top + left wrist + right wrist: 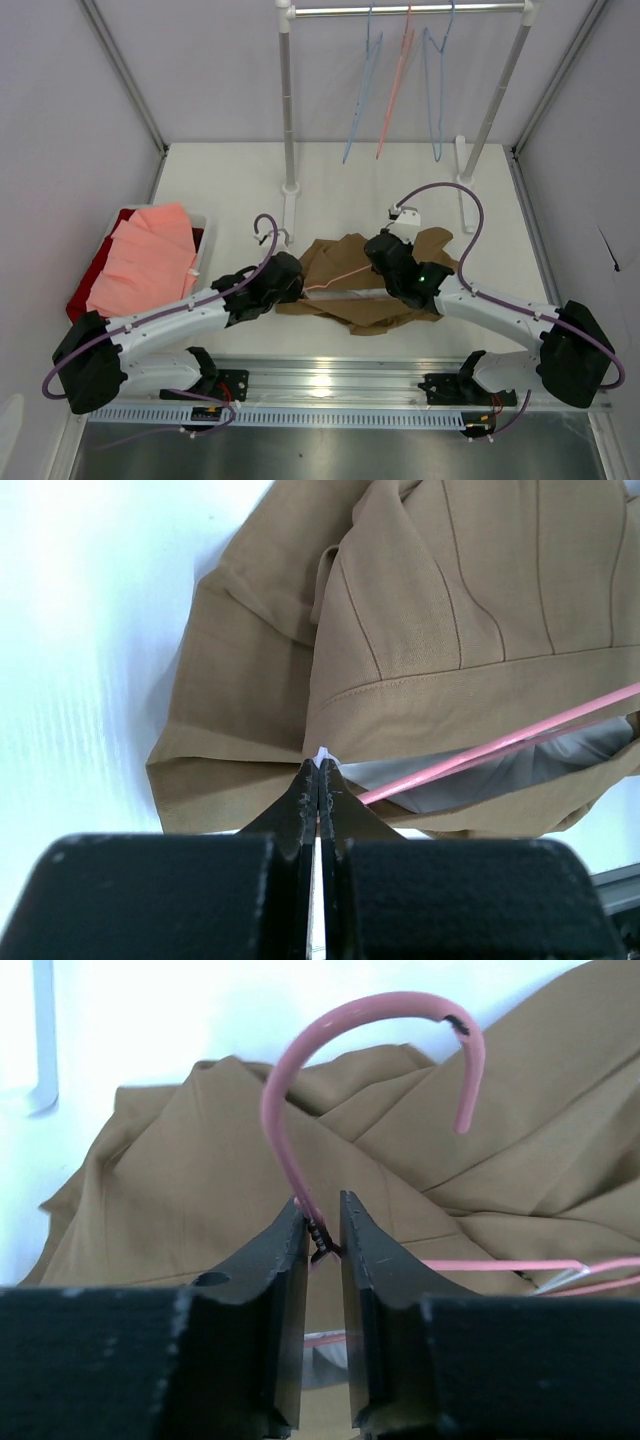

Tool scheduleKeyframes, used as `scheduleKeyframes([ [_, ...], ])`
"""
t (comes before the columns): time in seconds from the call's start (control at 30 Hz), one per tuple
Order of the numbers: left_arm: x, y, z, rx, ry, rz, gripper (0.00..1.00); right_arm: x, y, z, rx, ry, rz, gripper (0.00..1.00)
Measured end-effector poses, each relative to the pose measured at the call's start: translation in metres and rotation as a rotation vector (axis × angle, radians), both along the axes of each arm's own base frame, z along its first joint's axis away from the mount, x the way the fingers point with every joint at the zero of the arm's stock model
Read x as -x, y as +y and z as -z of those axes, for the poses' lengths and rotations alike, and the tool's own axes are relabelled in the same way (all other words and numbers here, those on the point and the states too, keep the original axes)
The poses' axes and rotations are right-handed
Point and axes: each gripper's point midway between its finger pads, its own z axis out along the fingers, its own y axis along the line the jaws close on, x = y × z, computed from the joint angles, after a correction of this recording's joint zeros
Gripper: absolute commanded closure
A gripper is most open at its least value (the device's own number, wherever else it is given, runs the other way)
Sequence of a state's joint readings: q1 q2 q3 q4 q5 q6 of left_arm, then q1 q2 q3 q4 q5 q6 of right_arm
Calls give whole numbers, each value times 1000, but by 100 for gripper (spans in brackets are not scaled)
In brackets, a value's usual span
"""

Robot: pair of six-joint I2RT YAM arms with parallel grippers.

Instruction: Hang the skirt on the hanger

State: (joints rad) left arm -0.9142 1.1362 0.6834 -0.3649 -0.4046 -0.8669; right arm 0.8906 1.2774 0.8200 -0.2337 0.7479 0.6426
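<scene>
The tan-brown skirt (350,302) lies crumpled on the white table between the two arms. In the left wrist view its waistband (450,610) gapes and shows the white lining. The pale-pink hanger (345,275) lies on the skirt, one bar (500,745) running into the waist opening. My left gripper (321,760) is shut on the waistband edge of the skirt at its left end (300,287). My right gripper (322,1222) sits at the hanger's twisted neck below the hook (300,1050). Its jaws stand slightly apart: the neck leans on the left finger, with a gap to the right finger.
A clothes rack (288,100) stands at the back, with thin blue hangers (436,90) and a pink one (396,90) on its rail. At the left, a bin holds a salmon-pink folded garment (145,260) over red cloth (88,290). A metal rail (330,385) runs along the near edge.
</scene>
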Motion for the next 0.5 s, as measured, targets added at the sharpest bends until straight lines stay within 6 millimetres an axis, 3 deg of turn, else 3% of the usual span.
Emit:
scheduleKeyframes([
  [0.33, 2, -4, 7, 22, 4, 19, 100, -3, 9, 16, -91, 120, -139, 57],
  [0.5, 3, -6, 9, 31, 5, 26, 100, -4, 15, 19, -104, 152, -226, 57],
])
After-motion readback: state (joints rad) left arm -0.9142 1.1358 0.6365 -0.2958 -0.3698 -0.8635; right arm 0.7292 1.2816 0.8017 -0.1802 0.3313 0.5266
